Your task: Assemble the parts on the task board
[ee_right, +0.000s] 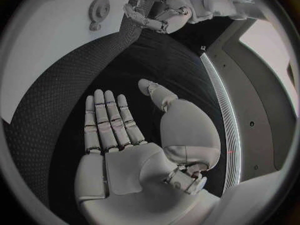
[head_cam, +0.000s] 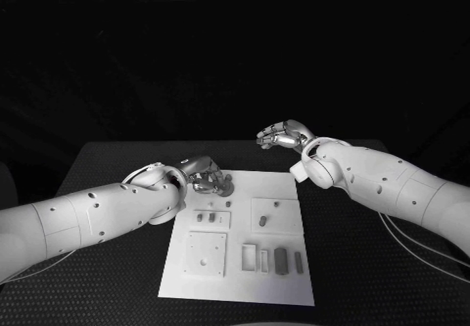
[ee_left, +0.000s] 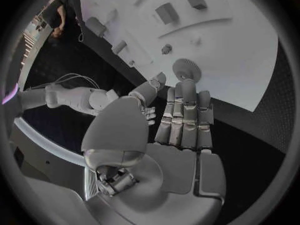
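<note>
The white task board point(head_cam: 286, 285) lies in the middle of the black table. A toothed gear point(ee_left: 185, 69) lies flat at its far left corner. My left hand point(head_cam: 204, 178) hovers over that corner, fingers partly curled and together at the edge of the gear, thumb apart, holding nothing. The gear point(ee_right: 98, 9) and the left hand point(ee_right: 156, 15) are also seen from the right wrist. My right hand point(head_cam: 284, 136) hangs above the table beyond the board's far edge, with its palm point(ee_right: 125, 170) flat, its fingers straight and nothing in it.
Small parts lie on the board: two short pegs point(head_cam: 205, 218) in a raised square, an oblong piece point(head_cam: 263, 220) in another square, a square plate point(head_cam: 206, 253), and bars point(head_cam: 280, 260) beside slotted frames point(head_cam: 248, 257) at the near side. Black table point(head_cam: 108, 163) surrounds the board.
</note>
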Available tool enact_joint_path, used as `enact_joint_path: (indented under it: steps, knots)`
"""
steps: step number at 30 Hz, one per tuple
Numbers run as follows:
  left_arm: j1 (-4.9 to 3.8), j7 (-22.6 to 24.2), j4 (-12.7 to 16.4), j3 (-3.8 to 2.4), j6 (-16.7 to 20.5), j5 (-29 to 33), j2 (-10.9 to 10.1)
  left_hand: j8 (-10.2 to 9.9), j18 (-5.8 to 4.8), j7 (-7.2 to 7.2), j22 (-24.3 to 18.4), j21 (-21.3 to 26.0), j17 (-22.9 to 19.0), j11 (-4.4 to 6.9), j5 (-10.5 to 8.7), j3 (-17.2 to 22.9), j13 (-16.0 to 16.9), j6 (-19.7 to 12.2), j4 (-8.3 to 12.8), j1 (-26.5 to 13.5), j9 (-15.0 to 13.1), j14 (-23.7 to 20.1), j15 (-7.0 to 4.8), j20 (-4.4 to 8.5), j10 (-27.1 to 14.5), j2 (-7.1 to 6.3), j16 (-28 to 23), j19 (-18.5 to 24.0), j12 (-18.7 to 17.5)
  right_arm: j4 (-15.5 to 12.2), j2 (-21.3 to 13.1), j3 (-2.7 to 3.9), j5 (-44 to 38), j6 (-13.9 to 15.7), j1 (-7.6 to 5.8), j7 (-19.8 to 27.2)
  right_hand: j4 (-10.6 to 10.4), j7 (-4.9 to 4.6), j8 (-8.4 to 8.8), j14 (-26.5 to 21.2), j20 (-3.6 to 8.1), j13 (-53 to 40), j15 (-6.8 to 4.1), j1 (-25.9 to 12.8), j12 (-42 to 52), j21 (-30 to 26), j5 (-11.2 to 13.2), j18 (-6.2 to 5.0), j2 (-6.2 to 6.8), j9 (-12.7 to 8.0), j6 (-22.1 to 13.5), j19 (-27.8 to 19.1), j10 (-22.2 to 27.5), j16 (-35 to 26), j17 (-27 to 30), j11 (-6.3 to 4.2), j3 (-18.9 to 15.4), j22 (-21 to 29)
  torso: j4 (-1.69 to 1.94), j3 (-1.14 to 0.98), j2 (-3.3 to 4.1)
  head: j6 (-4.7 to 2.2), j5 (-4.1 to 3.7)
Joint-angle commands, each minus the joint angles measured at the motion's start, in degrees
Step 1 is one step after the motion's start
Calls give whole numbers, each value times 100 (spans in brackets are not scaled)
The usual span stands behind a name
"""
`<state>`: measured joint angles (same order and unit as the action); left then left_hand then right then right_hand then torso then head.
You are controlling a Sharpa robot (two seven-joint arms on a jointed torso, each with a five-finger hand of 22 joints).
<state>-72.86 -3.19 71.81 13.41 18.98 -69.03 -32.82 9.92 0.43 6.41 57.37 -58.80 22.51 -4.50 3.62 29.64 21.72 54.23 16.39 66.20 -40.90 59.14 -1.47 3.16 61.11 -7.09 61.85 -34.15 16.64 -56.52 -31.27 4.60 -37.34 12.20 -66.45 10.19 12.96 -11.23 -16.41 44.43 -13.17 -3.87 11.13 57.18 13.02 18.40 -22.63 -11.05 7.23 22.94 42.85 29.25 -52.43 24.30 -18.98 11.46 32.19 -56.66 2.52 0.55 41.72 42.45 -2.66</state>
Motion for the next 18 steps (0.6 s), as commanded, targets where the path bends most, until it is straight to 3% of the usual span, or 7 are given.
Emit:
enact_joint_path:
  steps: [1,10,18]
  knots:
    - [79,377,-46,4,218,-910,101,-58,33,-14,-2,-86,67,16,-41,-59,-132,-69,5,11,75,166,-41,426,0,-45,143,-135,-183,-1,17,1,-7,-30,2,45,17,-145,-33,-56,31,-6,-4,-14,-23,-22,-34,91,-24,-8,-42,14,-48,28,6,-8,-16,-8,-10,0,5,-12,-7]
    - [134,376,-173,12,-120,-1142,256,-29,48,-25,-9,-164,164,17,157,-34,-313,57,11,180,179,232,-49,436,162,4,361,-165,-433,-17,42,1,-7,-29,2,37,13,-145,-35,-55,30,-6,-5,-15,-24,-25,-32,91,-31,-9,-41,17,-51,30,7,-8,-14,-12,-17,-14,8,-8,-17]
    - [164,256,-196,15,-333,-1194,309,-18,40,-17,-11,-174,171,11,179,-58,-338,90,-1,134,199,222,-45,433,210,14,384,-149,-467,-26,50,1,-7,-33,2,36,12,-146,-35,-54,30,-6,-5,-15,-24,-26,-31,91,-32,-10,-40,18,-52,30,7,-8,-13,-13,-13,-14,2,10,-39]
